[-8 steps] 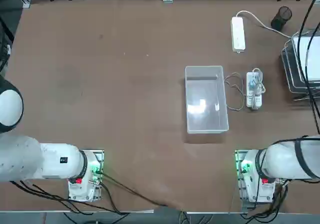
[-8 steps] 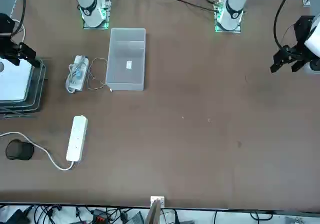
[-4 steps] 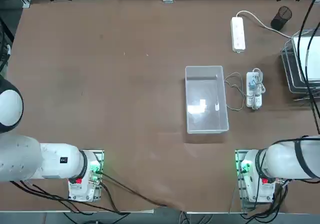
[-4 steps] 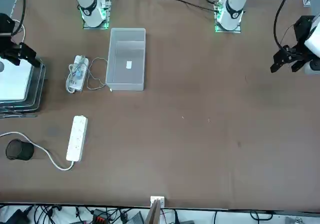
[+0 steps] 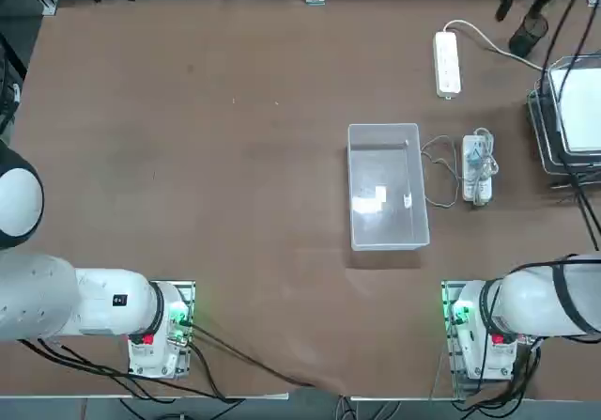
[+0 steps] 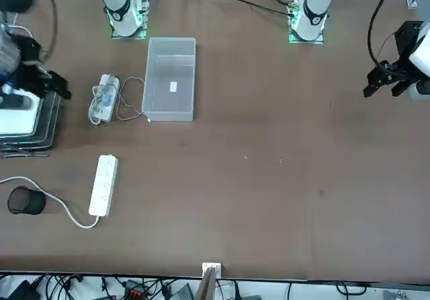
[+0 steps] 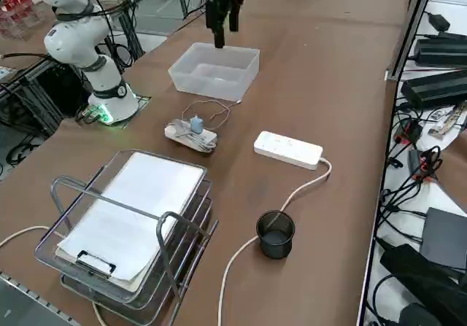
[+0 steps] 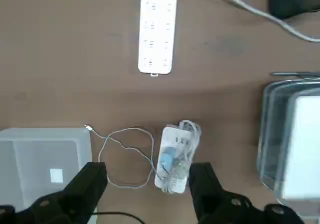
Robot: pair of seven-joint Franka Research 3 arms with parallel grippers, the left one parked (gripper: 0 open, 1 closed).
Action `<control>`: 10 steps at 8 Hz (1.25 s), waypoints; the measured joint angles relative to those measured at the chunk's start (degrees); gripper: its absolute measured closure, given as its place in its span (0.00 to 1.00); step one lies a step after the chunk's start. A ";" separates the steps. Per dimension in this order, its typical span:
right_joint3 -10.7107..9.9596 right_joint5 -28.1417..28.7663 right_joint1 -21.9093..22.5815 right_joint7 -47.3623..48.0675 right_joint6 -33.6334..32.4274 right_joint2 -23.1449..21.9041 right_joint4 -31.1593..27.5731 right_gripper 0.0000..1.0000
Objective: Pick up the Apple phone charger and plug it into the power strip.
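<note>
One brown table (image 8: 50, 58) held a clear plastic bin (image 8: 30, 134). Well to one side of the bin stood a wire paper tray (image 8: 280, 134). The right gripper (image 8: 147, 194) hung above, its fingers spread and holding nothing. The power strip (image 8: 158, 28) lay apart from the bin, sockets up. A second strip with bundled cord (image 8: 175, 159) sat near the bin. The Apple phone charger (image 8: 131, 129) showed as thin cable looped between the two; its cube could not be made out.

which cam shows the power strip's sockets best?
Right wrist view: the right gripper hovers open, high over the table, and looks straight down on the power strip, so its socket holes are legible. Top, front and right side views show it whole, with sockets too small to make out.
</note>
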 joint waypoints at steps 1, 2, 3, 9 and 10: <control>0.15 0.00 0.77 1.32 3.65 -0.09 -4.76 0.00; 0.15 -0.12 1.48 3.22 6.84 -0.31 -8.98 0.00; 0.17 -1.22 2.82 6.11 10.18 -0.56 -13.03 0.00; 0.32 -25.84 10.83 34.07 26.14 -0.58 -36.29 0.01; 0.12 -26.78 10.79 36.07 27.89 -0.59 -38.51 0.01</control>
